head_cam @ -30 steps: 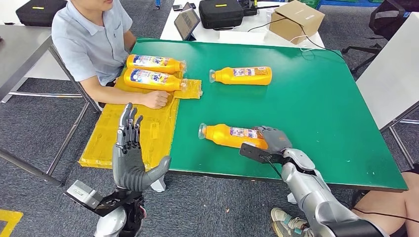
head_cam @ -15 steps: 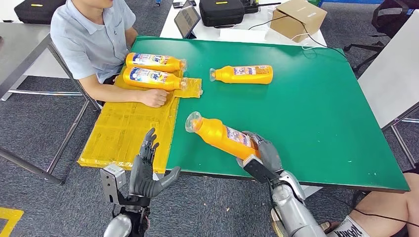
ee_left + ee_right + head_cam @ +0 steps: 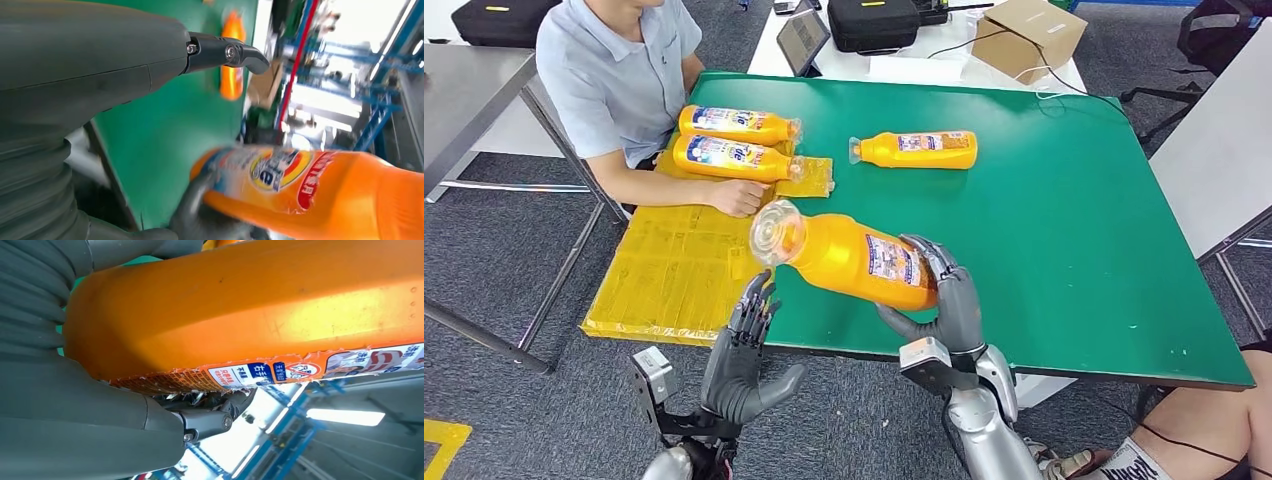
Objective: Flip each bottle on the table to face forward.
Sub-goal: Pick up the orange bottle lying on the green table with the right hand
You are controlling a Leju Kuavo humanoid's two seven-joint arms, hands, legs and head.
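Observation:
My right hand (image 3: 944, 300) grips an orange bottle (image 3: 849, 255) by its base and holds it in the air above the table's near edge, its clear cap (image 3: 776, 231) tipped up to the left. The same bottle's body (image 3: 260, 305) fills the right wrist view, and its front label (image 3: 290, 172) faces the left wrist camera. My left hand (image 3: 742, 358) is held up below the cap, fingers spread, holding nothing. Another orange bottle (image 3: 916, 149) lies flat on the green table (image 3: 1064, 240) farther back. Two more bottles (image 3: 736, 125) (image 3: 729, 158) lie by the person.
A person in a light blue shirt (image 3: 619, 75) sits at the far left, a fist (image 3: 736, 199) resting on a yellow mat (image 3: 679, 265). A tablet (image 3: 801, 40), a black case (image 3: 870, 24) and a cardboard box (image 3: 1024, 35) stand behind the table.
My right hand has lifted the orange bottle off the table and swung its cap up and to the left. My left hand has dropped and shifted right, under the cap.

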